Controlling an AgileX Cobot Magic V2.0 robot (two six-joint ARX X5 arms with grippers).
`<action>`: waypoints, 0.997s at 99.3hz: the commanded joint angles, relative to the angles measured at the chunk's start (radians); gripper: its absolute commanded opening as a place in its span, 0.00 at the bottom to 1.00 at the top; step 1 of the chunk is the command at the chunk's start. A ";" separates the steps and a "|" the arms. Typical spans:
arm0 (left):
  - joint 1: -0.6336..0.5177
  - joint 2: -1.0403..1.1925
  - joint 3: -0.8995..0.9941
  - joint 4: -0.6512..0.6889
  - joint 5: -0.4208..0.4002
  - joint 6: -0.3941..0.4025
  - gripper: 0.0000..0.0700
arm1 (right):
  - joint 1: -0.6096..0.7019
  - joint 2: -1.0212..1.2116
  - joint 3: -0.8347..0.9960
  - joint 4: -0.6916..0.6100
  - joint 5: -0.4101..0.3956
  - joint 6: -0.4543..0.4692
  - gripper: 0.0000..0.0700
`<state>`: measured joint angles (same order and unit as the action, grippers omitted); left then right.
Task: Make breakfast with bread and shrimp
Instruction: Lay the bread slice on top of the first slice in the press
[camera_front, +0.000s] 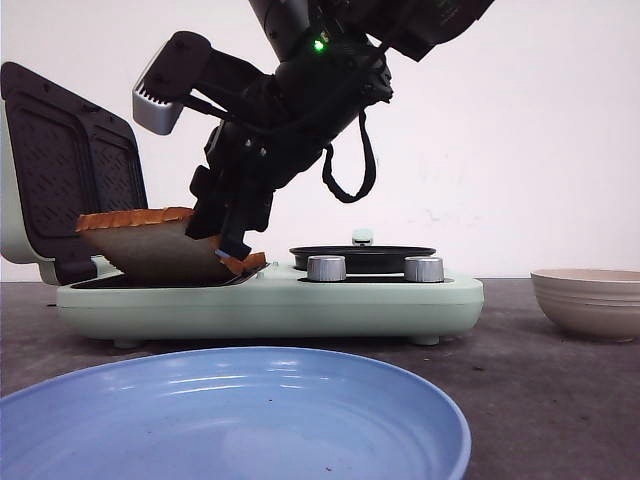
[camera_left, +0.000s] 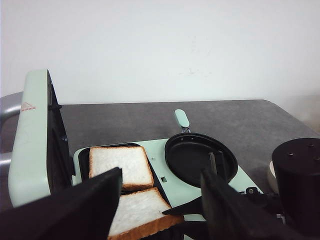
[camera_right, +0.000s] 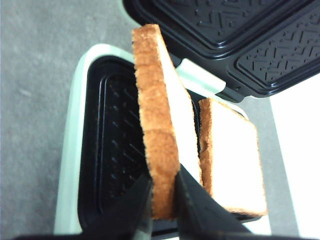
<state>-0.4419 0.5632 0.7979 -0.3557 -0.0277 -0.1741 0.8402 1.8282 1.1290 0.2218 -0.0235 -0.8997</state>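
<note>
The right pincer (camera_right: 162, 200) is clamped on the crust edge of one bread slice (camera_right: 162, 120), its two dark fingers (camera_right: 192, 202) pressed on either face near a corner. That slice hangs tilted over the sandwich maker (camera_front: 270, 300), its low edge close to the grill plate (camera_right: 112, 165), though I cannot tell whether it touches. The second bread slice (camera_right: 232, 155) lies flat in the same grill plate, just beside the held one. The left pincer (camera_left: 160, 200) hovers with its jaws spread and nothing between them, looking across at the sandwich maker from the near side.

Bread of this kind looks light, soft and easily crushed; the crust is likely the firmest part, so a hold on the edge, as here, seems soundest, with a gentle squeeze so the crumb is not torn. A slice held by one corner may sag or swing.

To the left of the sandwich maker's grill plate its lid (camera_front: 70, 170) stands open. Beside the grill plate sits the round pan (camera_left: 200, 157). On the bench (camera_front: 520, 370), a blue plate (camera_front: 230, 410) lies in front of the sandwich maker and a beige bowl (camera_front: 590, 300) off to its pan side. No shrimp shows in any view.
</note>
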 joint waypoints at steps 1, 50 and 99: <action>-0.005 0.004 0.006 0.012 -0.002 0.008 0.39 | 0.001 0.029 0.018 0.001 -0.003 0.071 0.23; -0.005 0.004 0.006 0.012 -0.002 0.008 0.39 | 0.000 0.029 0.018 -0.082 -0.040 0.113 0.48; -0.005 0.004 0.006 0.012 -0.002 0.008 0.39 | -0.005 0.029 0.019 -0.140 -0.080 0.158 0.48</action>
<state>-0.4419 0.5636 0.7979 -0.3557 -0.0277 -0.1741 0.8299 1.8305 1.1290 0.0780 -0.1028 -0.7609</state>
